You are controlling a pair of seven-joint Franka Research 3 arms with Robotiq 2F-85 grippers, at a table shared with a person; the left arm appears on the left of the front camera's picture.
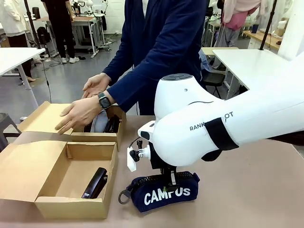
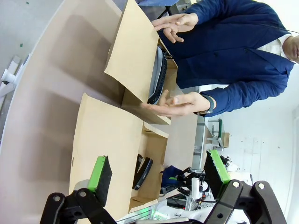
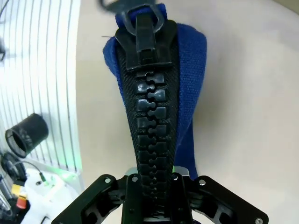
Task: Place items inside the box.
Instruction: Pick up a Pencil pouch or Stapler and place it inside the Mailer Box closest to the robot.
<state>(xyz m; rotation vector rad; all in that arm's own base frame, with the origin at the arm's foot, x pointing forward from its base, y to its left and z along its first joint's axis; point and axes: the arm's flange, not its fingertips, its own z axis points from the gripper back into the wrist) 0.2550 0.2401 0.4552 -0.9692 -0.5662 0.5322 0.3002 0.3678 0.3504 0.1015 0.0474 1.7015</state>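
**Operator:** Navy canvas, that was what my right fingers had hold of. They were pressed in on the zip ridge of the CAMPUS pencil case, pinching it from above.

**Desk-side:** Where did the case sit?

**Operator:** On the desk, just beside the right wall of the box, outside it. The black stapler lay inside that box, and the lid flap was folded out to the left.

**Desk-side:** And your left fingers?

**Operator:** My left fingers were spread wide with nothing between them, up above the desk. Across from me, a person's hand lay on the smaller box.
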